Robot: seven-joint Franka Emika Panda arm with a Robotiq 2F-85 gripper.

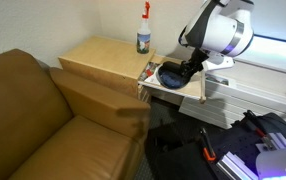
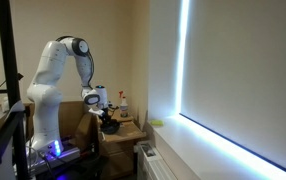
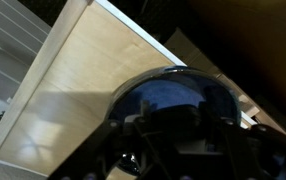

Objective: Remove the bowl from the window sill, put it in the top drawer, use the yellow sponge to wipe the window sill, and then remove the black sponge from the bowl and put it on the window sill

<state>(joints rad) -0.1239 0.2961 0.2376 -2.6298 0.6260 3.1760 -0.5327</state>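
Bowl [image 1: 169,73] sits in the open top drawer [image 1: 179,91] in an exterior view, with the gripper [image 1: 188,68] at its rim. In an exterior view the arm [image 2: 51,75] bends down there. Wrist view: blurred fingers [image 3: 133,137] over it; their opening I cannot tell.

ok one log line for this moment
tool: over bowl, grip unclear | bowl: in open top drawer
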